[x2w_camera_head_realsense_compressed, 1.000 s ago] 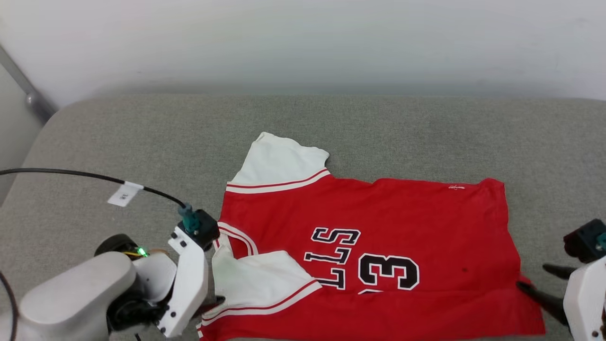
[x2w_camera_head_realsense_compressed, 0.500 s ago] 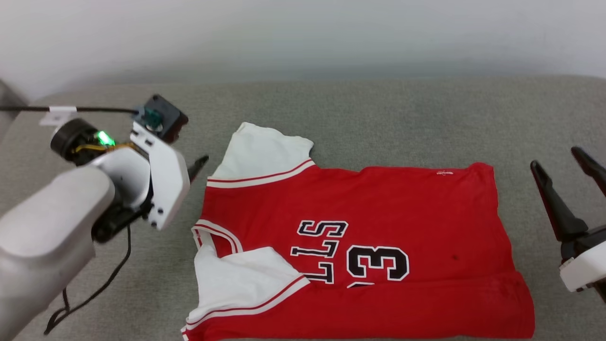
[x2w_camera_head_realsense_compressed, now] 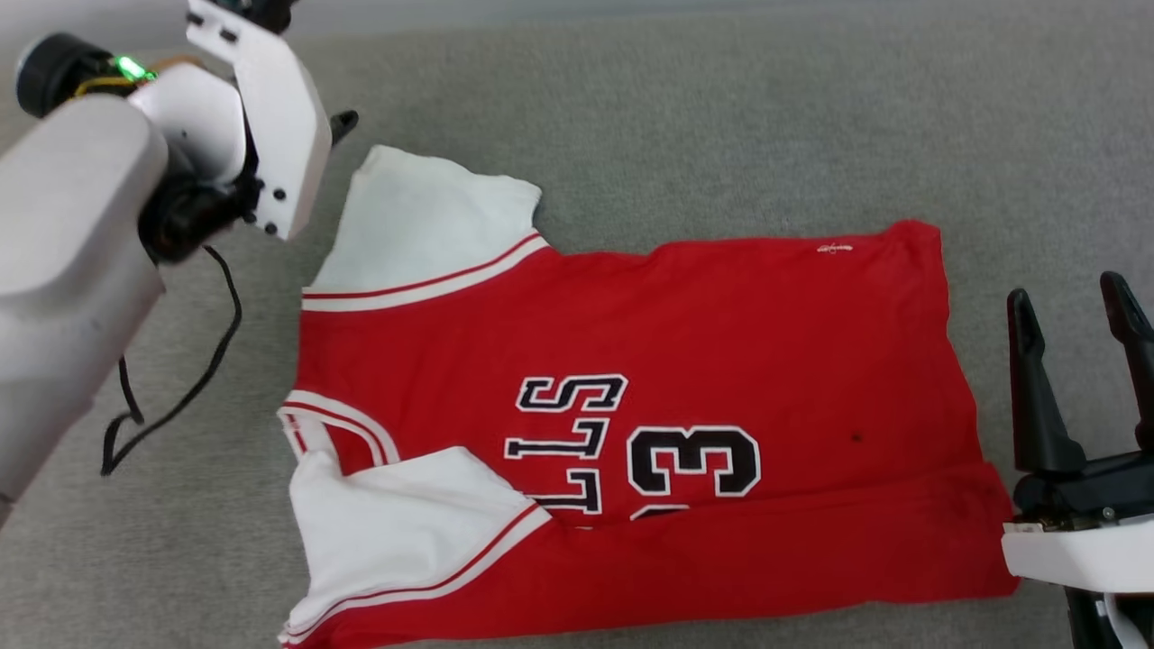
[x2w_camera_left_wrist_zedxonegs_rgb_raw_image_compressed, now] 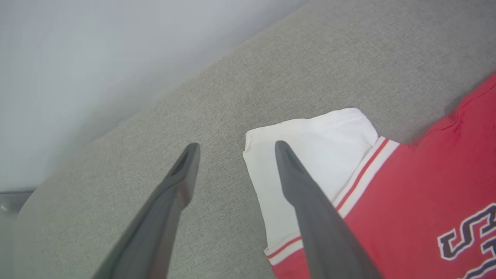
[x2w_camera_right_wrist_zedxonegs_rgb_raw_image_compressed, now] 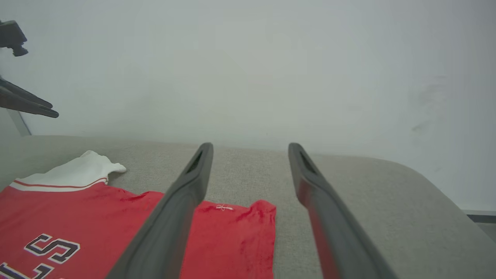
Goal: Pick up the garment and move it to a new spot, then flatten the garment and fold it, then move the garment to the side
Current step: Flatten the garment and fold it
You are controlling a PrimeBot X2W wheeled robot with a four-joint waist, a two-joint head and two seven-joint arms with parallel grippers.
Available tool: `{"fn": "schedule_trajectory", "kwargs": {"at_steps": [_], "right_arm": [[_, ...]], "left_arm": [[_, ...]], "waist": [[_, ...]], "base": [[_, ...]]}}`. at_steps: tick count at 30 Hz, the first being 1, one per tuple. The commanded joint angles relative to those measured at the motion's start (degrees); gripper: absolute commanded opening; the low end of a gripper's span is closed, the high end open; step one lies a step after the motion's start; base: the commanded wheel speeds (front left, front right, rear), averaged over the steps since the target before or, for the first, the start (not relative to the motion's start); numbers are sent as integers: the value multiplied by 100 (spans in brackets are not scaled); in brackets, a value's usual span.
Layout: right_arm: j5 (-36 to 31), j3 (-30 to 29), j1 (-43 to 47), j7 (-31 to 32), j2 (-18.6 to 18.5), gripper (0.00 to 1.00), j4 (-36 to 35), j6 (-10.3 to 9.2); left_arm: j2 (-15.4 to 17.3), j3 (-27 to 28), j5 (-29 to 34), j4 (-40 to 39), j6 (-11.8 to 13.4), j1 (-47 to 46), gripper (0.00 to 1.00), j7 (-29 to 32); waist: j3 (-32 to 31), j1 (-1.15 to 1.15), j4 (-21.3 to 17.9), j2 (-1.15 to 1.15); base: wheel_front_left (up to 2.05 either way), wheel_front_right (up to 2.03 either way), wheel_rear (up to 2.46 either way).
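While the garment lies spread across the middle of the grey fabric-covered worktop, both arms hang clear of it with nothing in their grasp. It is a red shirt lying sideways in the head view: the collar points to 9 o'clock and the hem to 3 o'clock. One white sleeve sticks out flat toward 11 o'clock. The other sleeve is folded in over the chest at 7 o'clock, covering part of the black letters beside the number 3. A crease runs along the shirt's long edge at 6 o'clock.

At 10 o'clock the left pincer is spread wide. In its wrist view one finger crosses in front of the outstretched sleeve's corner; whether it touches the cloth cannot be told. The right pincer sits at 4 o'clock just beside the hem corner, fingers apart and pointing toward 12 o'clock, over bare fabric. A black cable trails on the worktop at 9 o'clock below the left arm. A pale wall rises behind the worktop's far edge.
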Motion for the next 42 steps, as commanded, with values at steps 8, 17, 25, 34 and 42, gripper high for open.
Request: {"fn": "schedule_trajectory", "kwargs": {"at_steps": [8, 17, 25, 34, 42], "right_arm": [[-151, 227, -376, -199, 42, 100, 49, -3], [-124, 440, -745, -356, -17, 100, 218, -2], [-81, 492, -895, -454, -98, 100, 505, -3], [-46, 239, -1370, -290, -737, 100, 466, -3], [360, 567, -2050, 1568, -1991, 100, 431, -3]], "left_arm": [[14, -182, -402, 361, -200, -944, 100, 1817], [135, -614, -251, 504, -243, -1327, 100, 2980], [151, -752, -401, 337, -274, -1065, 0, 2961], [151, -796, -459, -48, -287, -1007, 0, 2463], [240, -1085, -639, -911, -288, -742, 0, 1933]], "waist": [[1080, -1, -565, 0], [1599, -1, -738, 0], [1525, -1, -686, 0], [892, -1, -445, 0], [360, -1, -50, 0]], "base": [[0, 0, 0], [0, 0, 0], [0, 0, 0], [0, 0, 0], [0, 0, 0]]}}
